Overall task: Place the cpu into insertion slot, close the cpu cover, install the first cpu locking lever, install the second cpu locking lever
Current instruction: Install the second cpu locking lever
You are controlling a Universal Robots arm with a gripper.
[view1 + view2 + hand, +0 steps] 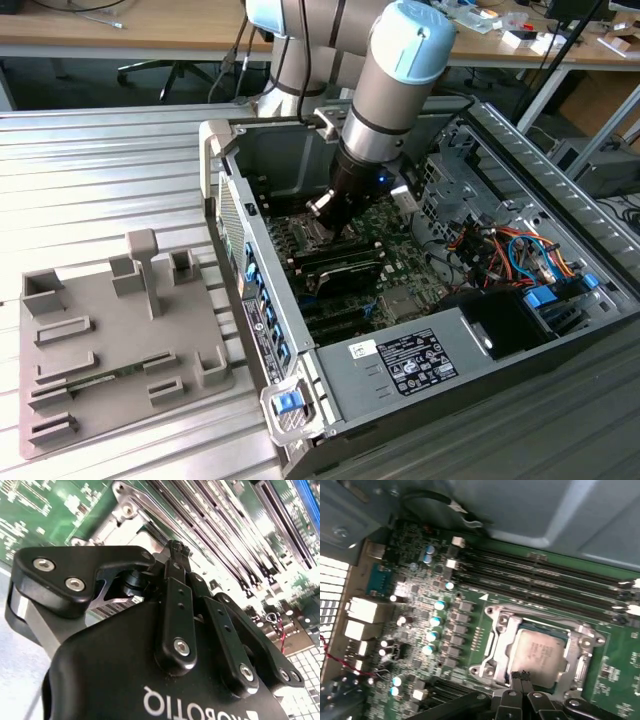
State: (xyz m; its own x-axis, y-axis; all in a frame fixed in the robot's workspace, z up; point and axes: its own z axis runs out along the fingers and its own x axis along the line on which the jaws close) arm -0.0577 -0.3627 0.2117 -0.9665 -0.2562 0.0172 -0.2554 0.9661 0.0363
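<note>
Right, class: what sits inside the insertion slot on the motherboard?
The cpu lies inside the insertion slot, framed by the cpu cover. The pincer hides its near edge; the contacts beneath are covered.

matt silvery metal cpu (540,656), glossy green motherboard (615,672)

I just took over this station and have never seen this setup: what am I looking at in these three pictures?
The exterior view shows a grey-and-blue robot arm reaching down into an open computer case on a ribbed metal table, beside a grey fixture tray. The other two cameras ride near its wrist. The first wrist view looks onto the green motherboard: the cpu lies in the insertion slot, the cpu cover framing it. The black end effector sits right over the chip's edge.
</note>
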